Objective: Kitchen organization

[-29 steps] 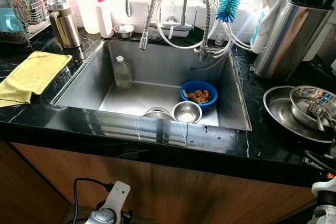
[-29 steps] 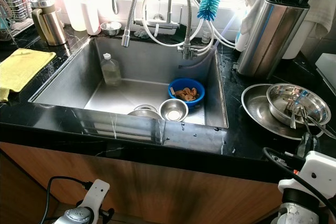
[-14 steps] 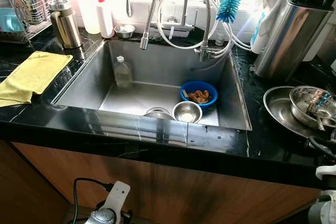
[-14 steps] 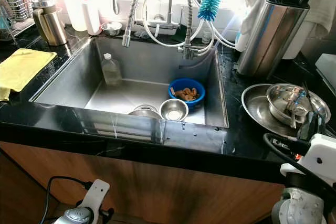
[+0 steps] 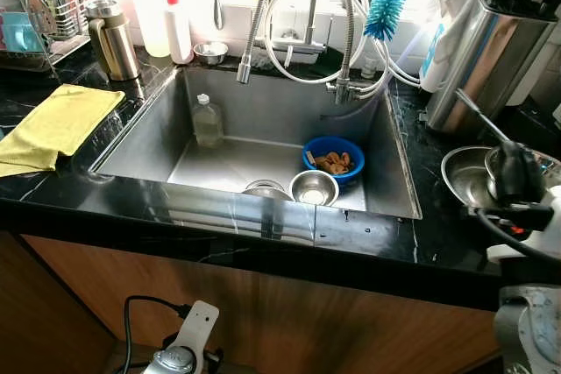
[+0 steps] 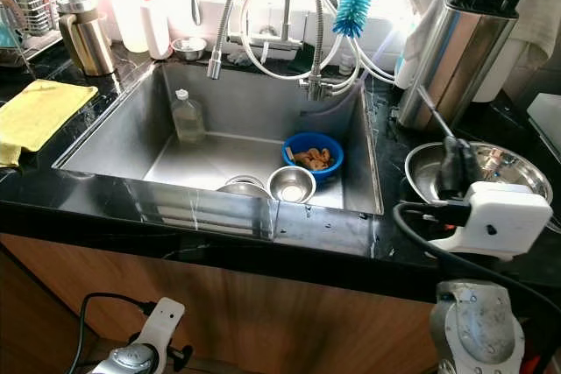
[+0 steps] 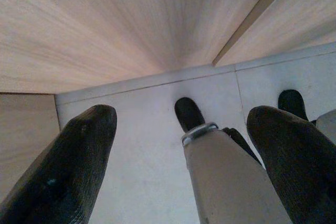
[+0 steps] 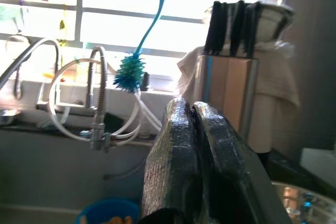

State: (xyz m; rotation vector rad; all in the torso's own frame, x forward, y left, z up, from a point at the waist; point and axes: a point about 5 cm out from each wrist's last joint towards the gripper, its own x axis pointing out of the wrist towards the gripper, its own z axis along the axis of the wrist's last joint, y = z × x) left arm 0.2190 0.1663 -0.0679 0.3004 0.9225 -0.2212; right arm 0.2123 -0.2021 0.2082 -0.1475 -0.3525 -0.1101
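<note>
**Right claw raised over the pans, nothing yet put away**

Presently the right gripper (image 6: 455, 164) stands above the counter, its two fingers pressed together and holding a thin metal utensil. Directly below and beyond it lie the stacked steel pans (image 6: 513, 172), with some utensils in them too blurred to identify. The held utensil rises from the fingertips toward the knife block (image 6: 456, 45); what kind it is cannot be told.

Progress, as judged: barely begun. The sink (image 6: 131, 120), off to the claw's left, holds a blue bowl (image 6: 312, 153) with food scraps, a steel bowl (image 6: 291, 184) just beside it, another steel dish partly hidden at the near wall, and a bottle (image 6: 187, 116) standing upright, long axis vertical, cap up. All remain to be sorted.

The yellow cloth (image 5: 57, 124) lies flat, well apart on the far-left counter.

The left gripper (image 7: 184, 145) hangs idle by the cabinet, fingers spread.
</note>
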